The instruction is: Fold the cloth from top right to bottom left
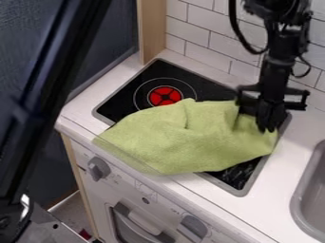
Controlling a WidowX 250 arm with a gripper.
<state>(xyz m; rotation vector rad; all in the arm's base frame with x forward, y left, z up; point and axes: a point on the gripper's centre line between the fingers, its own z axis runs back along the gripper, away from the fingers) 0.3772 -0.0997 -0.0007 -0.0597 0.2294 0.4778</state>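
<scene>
And there it lies, the light-green, soft-looking fabric cloth point(190, 137), spread loosely across the black, flat stovetop point(127, 95) with its red burner marking point(157, 96) at the cloth's eleven o'clock! It's rumpled, this one: a raised peak at twelve, a crease running down from it towards the middle, and bunched, shadowed folds up at two. Out at nine it narrows to a corner, while between seven and nine it spills past the stovetop's rim onto the white, smooth counter point(270, 199).
</scene>
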